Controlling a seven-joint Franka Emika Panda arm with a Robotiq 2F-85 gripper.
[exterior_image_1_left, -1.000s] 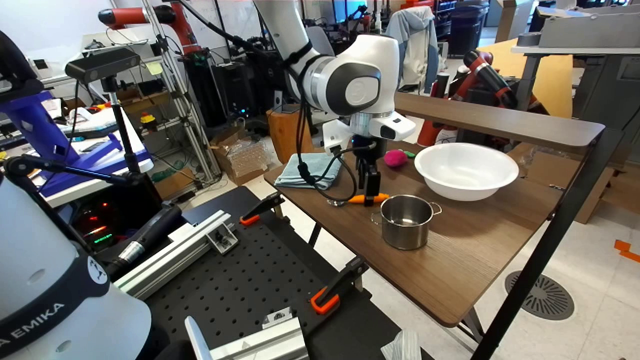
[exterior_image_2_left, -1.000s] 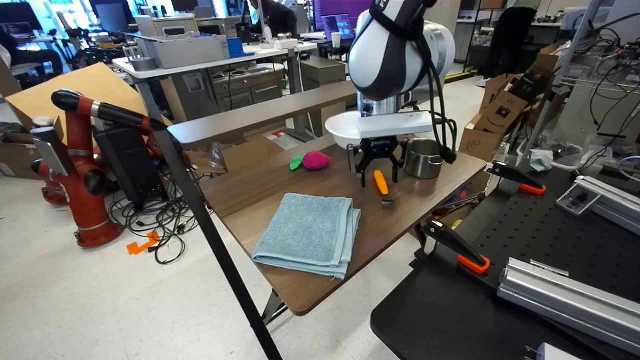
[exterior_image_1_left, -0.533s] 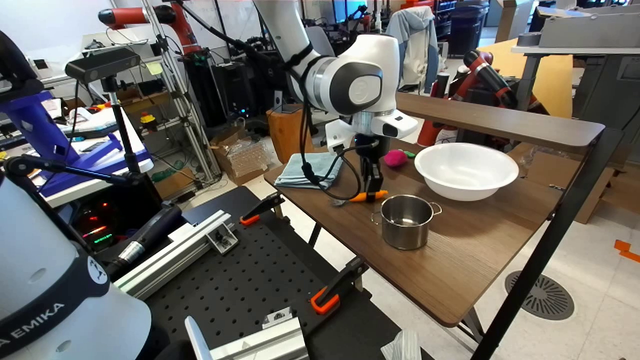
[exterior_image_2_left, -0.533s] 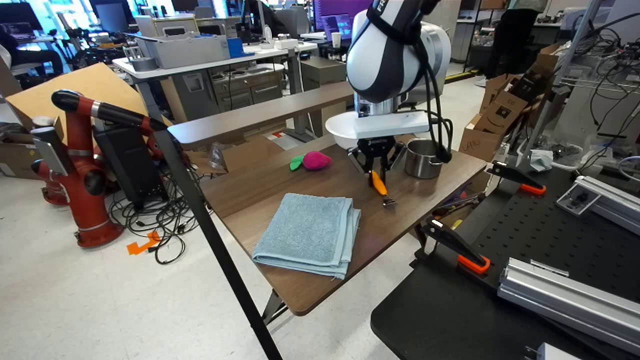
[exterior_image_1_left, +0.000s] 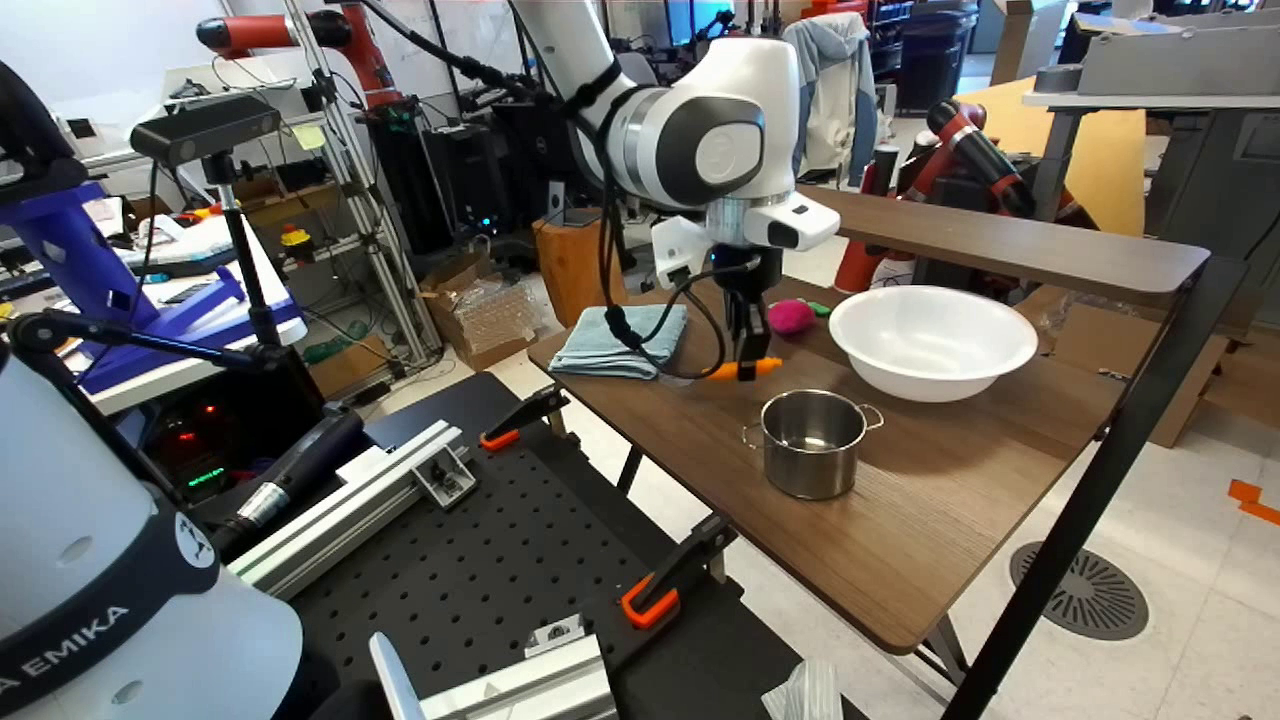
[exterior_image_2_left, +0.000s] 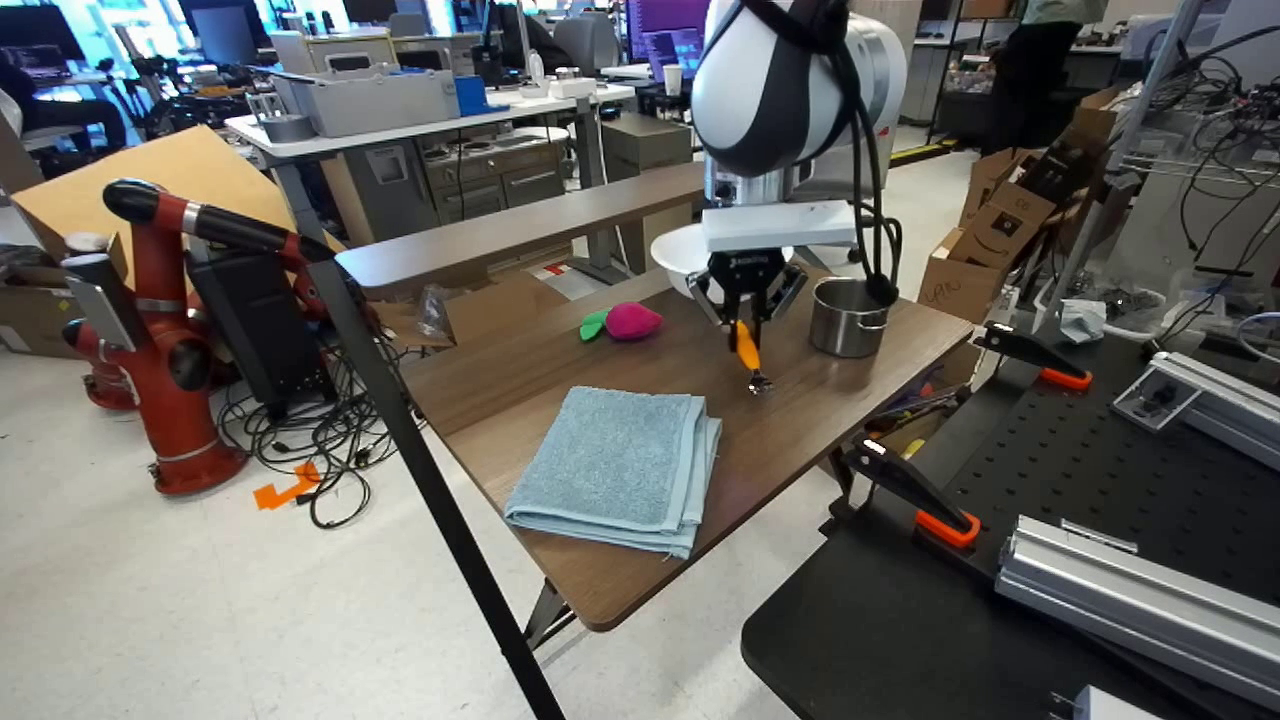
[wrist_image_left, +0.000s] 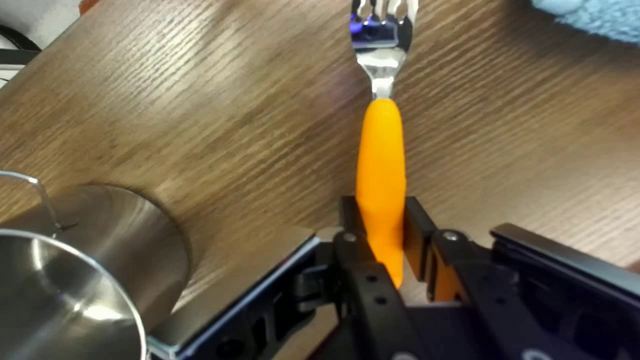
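Metal fork with a thick, smooth orange handle (wrist_image_left: 381, 150): held over the tabletop, gripped by the handle. Black two-fingered gripper (wrist_image_left: 383, 217) clamped on it, one pad against each side; handle's butt pokes back between the fingers, metal head out in front. Tine tips cut by the top edge of the wrist view.

Nearest neighbour: cylindrical stainless-steel pot with thin wire handles (exterior_image_1_left: 812, 475), upright, near the fork, not touching. Farther off, wide round white bowl (exterior_image_1_left: 930, 340), partly hidden behind the gripper in an exterior view.

Folded light-blue terry towel (exterior_image_2_left: 620, 465) lies flat on the side the tines point to. Rounded magenta piece with a green leaf-like part (exterior_image_2_left: 633, 321), apart from towel and bowl; material unclear.

These four rest on a brown wood-grain table (exterior_image_1_left: 930, 550); raised shelf (exterior_image_1_left: 1000, 235), same finish, along one side. Opposite: black perforated board (exterior_image_1_left: 480, 570) with black-and-orange clamps (exterior_image_1_left: 685, 560).
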